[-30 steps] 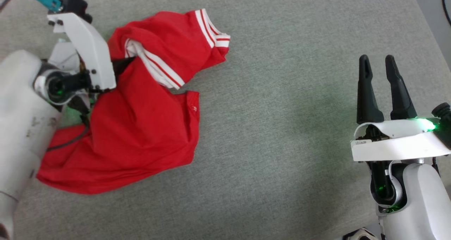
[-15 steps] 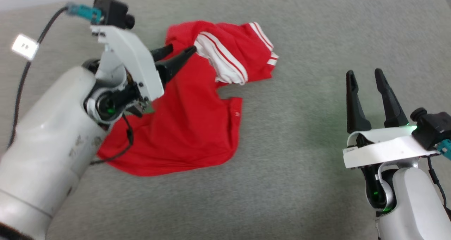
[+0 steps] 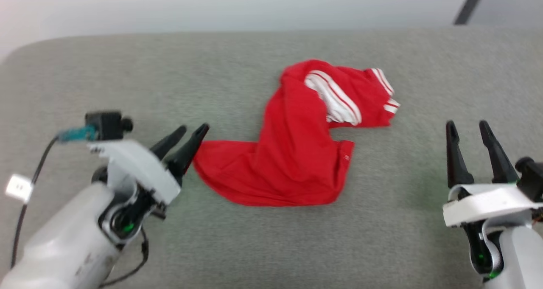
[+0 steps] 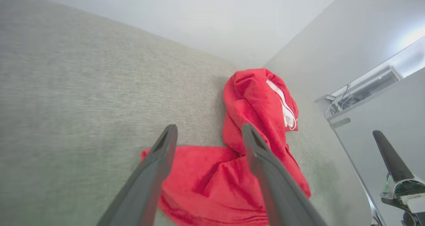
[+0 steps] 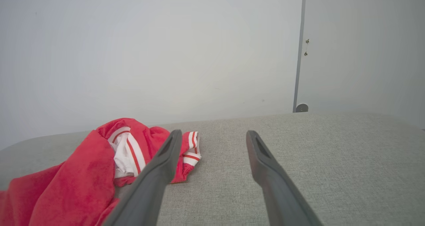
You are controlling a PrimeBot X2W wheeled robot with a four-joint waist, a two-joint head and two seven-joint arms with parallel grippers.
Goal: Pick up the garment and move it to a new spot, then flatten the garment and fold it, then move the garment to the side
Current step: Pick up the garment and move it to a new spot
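Note:
The garment (image 3: 297, 153), a bright red jersey with white-and-red striped trim, lies crumpled in a heap at the middle of the grey table (image 3: 237, 246). Its striped collar and sleeve are bunched at the far right end. My left gripper (image 3: 193, 130) is open just off the jersey's near-left corner, holding nothing. From the left wrist, the red cloth (image 4: 212, 179) lies beyond the spread fingers (image 4: 159, 159). My right gripper (image 3: 468, 125) stands open to the jersey's right, well apart from it. Through the right wrist the garment (image 5: 83, 169) sits left of its fingers (image 5: 166, 159).
The padded table has a rounded far-left corner (image 3: 25, 51). A pale wall (image 5: 149, 53) rises close behind its far edge, with a dark vertical strip (image 5: 298, 53) at the right. Bare table surface lies in front of and to both sides of the jersey.
My left gripper has opened, let go of the jersey and drawn back to its near-left corner. The head camera tilted up, so the whole scene shifted. The right gripper stayed open.

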